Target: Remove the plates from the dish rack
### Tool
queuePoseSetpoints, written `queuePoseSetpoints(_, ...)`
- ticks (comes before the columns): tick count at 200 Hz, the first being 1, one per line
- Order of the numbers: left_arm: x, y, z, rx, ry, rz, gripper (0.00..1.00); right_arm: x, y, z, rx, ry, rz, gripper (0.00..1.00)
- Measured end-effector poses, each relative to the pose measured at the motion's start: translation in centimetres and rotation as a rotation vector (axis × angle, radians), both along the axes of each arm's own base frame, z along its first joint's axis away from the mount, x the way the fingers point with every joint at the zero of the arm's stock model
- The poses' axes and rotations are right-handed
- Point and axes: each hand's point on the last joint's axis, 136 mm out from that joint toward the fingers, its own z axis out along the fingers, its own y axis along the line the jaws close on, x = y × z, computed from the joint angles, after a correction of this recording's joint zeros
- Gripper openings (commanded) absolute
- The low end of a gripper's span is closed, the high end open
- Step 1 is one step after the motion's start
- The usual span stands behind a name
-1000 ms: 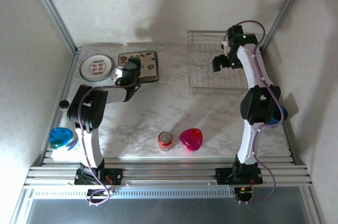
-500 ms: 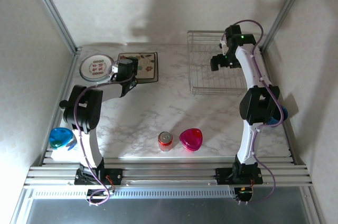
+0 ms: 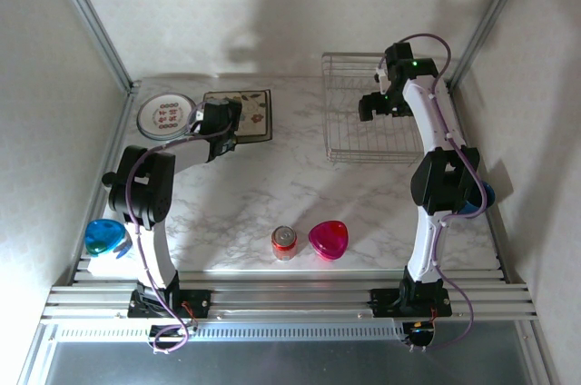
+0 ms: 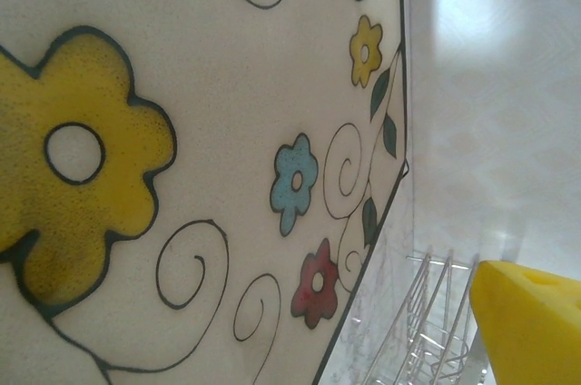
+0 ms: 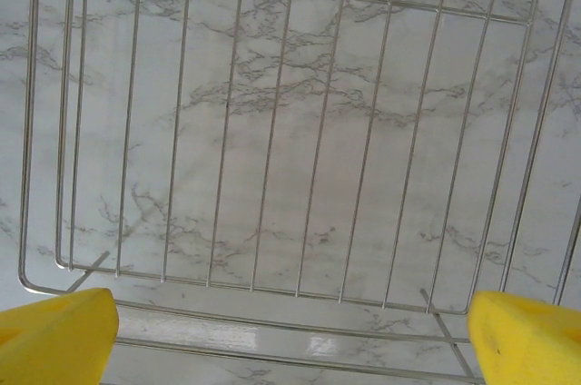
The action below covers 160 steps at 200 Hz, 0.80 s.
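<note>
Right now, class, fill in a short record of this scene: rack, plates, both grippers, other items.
rack: back right, no plates seen inside
round plate: back left, lying flat
square plate: just right of it, flat
left gripper: open, over square plate
right gripper: open, above rack
front middle: can, pink heart dish

The rack [image 5: 272, 131] is thin, bright metal wire. The tabletop [image 3: 272, 194] is smooth, glossy white marble-look with grey veins. The square plate [image 4: 227, 85] looks smooth, a finely speckled cream glaze. The right claw's [image 5: 290, 340] pads [image 5: 54, 335] are matt yellow.
</note>
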Motion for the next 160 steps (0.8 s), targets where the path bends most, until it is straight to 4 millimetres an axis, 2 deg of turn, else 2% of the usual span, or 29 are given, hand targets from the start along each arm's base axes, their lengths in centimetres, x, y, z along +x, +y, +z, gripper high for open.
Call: queuePoseSetpoints(160, -0.9, -1.5, -0.5, -0.034, 0.081, -0.098, 1.0, 0.9, 0.6, -1.0, 0.024, 0.004, 0.01, 0.99)
